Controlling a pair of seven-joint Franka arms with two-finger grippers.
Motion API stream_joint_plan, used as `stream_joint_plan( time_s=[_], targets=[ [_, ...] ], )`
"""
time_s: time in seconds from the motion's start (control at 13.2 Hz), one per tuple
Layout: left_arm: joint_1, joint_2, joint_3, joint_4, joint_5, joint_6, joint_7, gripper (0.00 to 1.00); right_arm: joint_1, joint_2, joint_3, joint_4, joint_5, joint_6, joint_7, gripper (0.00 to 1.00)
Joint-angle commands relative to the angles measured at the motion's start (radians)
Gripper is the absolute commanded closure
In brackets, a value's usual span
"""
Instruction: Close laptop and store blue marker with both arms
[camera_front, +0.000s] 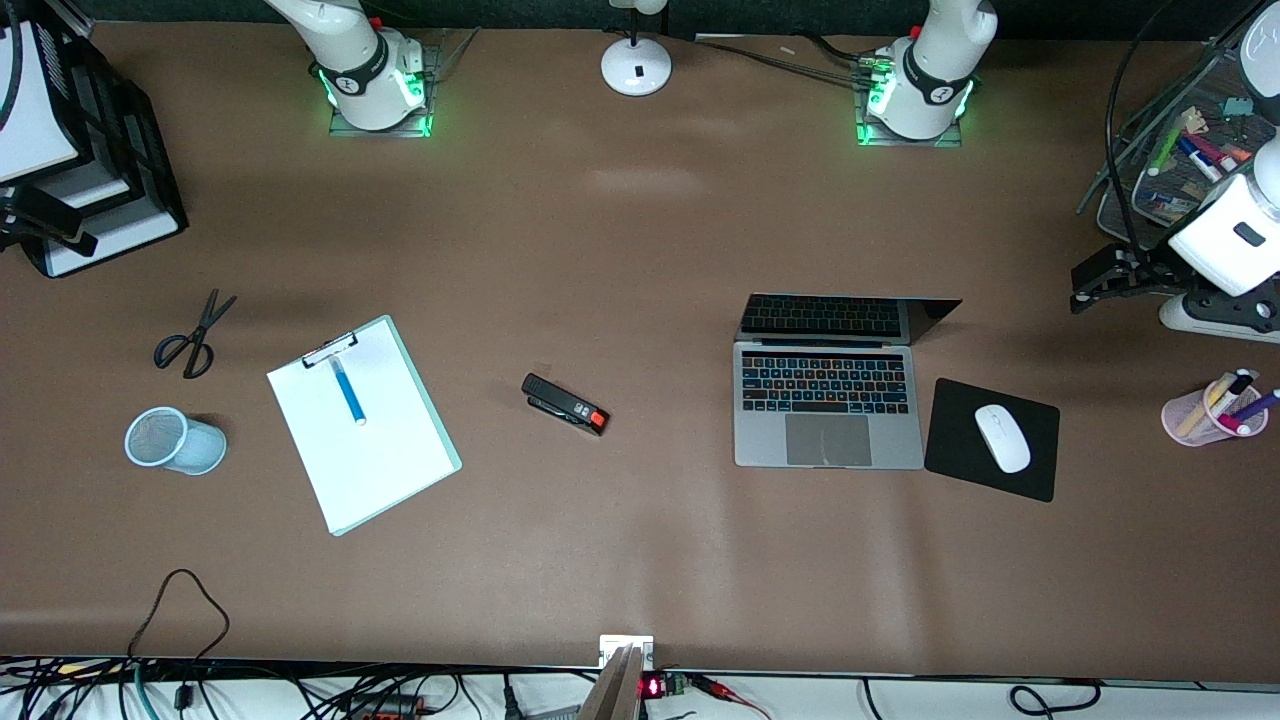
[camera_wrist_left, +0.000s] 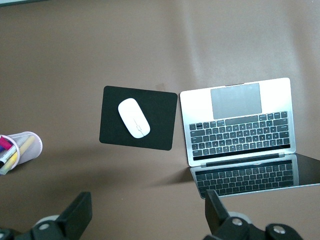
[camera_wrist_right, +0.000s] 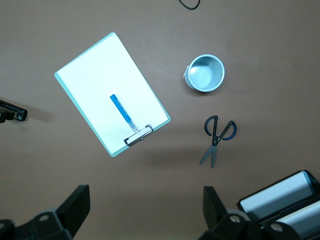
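Brown table (camera_front: 640, 260) — blue marker (camera_front: 348, 391) lengthwise on clipboard (camera_front: 385, 470), tip toward clip.

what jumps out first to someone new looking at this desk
The open silver-grey laptop with lit black keys stands out toward the left arm's end of the table, beside a white mouse on a black mouse pad. Toward the right arm's end, a slender bright blue marker lies on a white-paper clipboard.

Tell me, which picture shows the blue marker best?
The right wrist view: the blue marker lies whole and plain on the clipboard paper. The front view shows it too, only smaller. The left wrist view does not show it.
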Motion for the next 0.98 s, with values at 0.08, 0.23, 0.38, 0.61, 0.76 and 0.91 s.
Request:
stream_joint_plan(
  time_s=[0.08,0.23,0.38,0.61,0.76,0.91],
  targets=[
    [0.004,0.016,-0.002,0.035,-0.009,-0.02,0.02,0.0,-0.007,0.008,0.0,0.022,0.015,-0.011,-0.019,0.0],
    [0.004,0.016,-0.002,0.035,-0.009,-0.02,0.02,0.0,-0.007,0.01,0.0,0.022,0.016,-0.01,-0.015,0.0],
    [0.004,0.016,-0.002,0.035,-0.009,-0.02,0.02,0.0,-0.007,0.025,0.0,0.021,0.021,-0.005,-0.011,0.0],
    [0.004,0.016,-0.004,0.035,-0.009,-0.022,0.023,0.0,0.005,0.075,0.004,0.004,0.051,0.012,-0.018,0.0],
    [-0.006,0.016,-0.005,0.035,-0.009,-0.02,0.028,0.0,0.016,0.106,0.012,-0.012,0.051,0.047,-0.043,0.0],
    [-0.003,0.016,-0.005,0.035,-0.009,-0.02,0.034,0.0,0.035,0.152,0.012,-0.015,0.051,0.061,-0.106,0.0]
  ],
)
